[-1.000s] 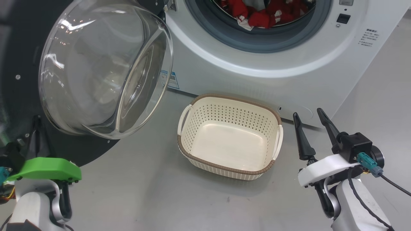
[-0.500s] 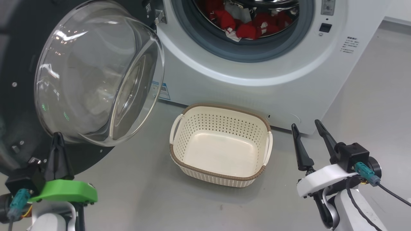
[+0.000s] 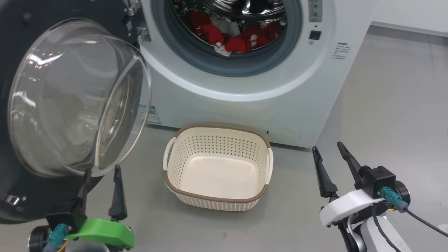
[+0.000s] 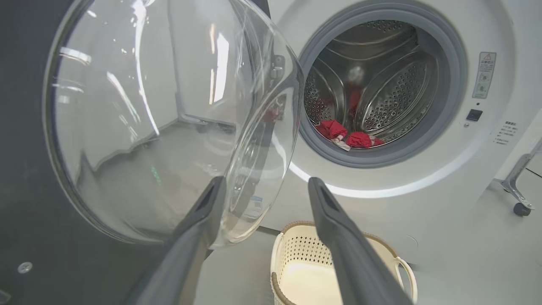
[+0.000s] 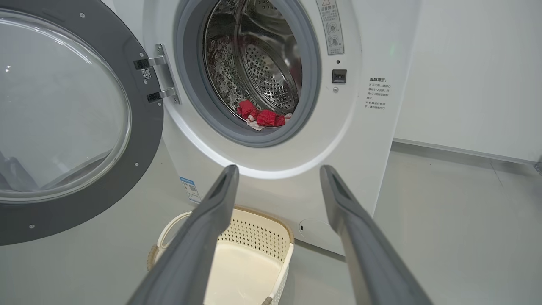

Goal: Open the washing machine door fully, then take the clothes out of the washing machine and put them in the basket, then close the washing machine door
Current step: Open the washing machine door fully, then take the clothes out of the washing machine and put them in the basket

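**Next: clothes (image 3: 238, 42) out; washing machine door (image 3: 70, 98) stands open**

Both claws are wide and empty: left gripper (image 3: 101, 172) just beside the door, right gripper (image 3: 327, 147) near the basket (image 3: 224, 126). The clothes lie low in the washing machine (image 3: 245, 112). We steer off the door, reach low, pinch a thick fold.

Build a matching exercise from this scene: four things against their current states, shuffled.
Things:
1. washing machine door
2. clothes
3. basket
4. left gripper

States:
A. empty, standing on the floor
B. swung open
C. lying in the drum
D. open, holding nothing

Pairs: 1-B; 2-C; 3-A; 4-D
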Tool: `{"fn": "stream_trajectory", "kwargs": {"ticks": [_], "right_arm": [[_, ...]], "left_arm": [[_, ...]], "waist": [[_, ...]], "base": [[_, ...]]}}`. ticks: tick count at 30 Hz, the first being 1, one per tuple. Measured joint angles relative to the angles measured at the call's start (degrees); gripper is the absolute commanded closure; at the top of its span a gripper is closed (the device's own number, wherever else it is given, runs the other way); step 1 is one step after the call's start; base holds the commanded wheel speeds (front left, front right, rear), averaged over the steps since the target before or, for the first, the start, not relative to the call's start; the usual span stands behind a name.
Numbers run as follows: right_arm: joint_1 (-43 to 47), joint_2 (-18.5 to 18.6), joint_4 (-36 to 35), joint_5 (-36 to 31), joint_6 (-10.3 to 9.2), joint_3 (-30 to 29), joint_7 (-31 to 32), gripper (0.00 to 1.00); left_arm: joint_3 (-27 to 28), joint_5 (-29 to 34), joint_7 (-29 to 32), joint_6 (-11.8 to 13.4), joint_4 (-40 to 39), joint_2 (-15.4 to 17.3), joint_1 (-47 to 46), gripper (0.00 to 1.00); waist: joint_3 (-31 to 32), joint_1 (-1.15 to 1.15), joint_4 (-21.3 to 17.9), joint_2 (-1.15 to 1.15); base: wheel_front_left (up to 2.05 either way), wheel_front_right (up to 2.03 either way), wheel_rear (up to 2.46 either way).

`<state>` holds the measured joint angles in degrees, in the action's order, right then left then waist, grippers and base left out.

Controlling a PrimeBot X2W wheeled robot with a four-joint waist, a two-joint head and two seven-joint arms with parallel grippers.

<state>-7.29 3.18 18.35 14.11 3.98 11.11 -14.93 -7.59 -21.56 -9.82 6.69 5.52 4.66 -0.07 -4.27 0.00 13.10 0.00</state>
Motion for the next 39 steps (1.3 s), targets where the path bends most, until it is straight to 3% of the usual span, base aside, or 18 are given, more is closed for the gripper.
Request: {"fn": "stream_trajectory", "kwargs": {"ticks": [25, 39], "right_arm": [[2.86, -0.36, -1.27, 0.56, -0.60, 1.38, 0.00, 0.00], [4.23, -0.42, -2.48, 1.52, -1.69, 1.01, 0.00, 0.00]], "left_arm": [[-3.81, 3.50, 4.27, -1.20, -3.27, 1.22, 3.65, 0.00], [-4.31, 4.01, 6.24, -0.98, -4.47, 1.29, 3.82, 0.00]], "waist": [[2.63, 0.00, -12.00, 0.00], [2.65, 0.00, -14.06, 0.00]], "base": [[0.00, 0.00, 0.00], [0.00, 0.00, 0.00]]}}
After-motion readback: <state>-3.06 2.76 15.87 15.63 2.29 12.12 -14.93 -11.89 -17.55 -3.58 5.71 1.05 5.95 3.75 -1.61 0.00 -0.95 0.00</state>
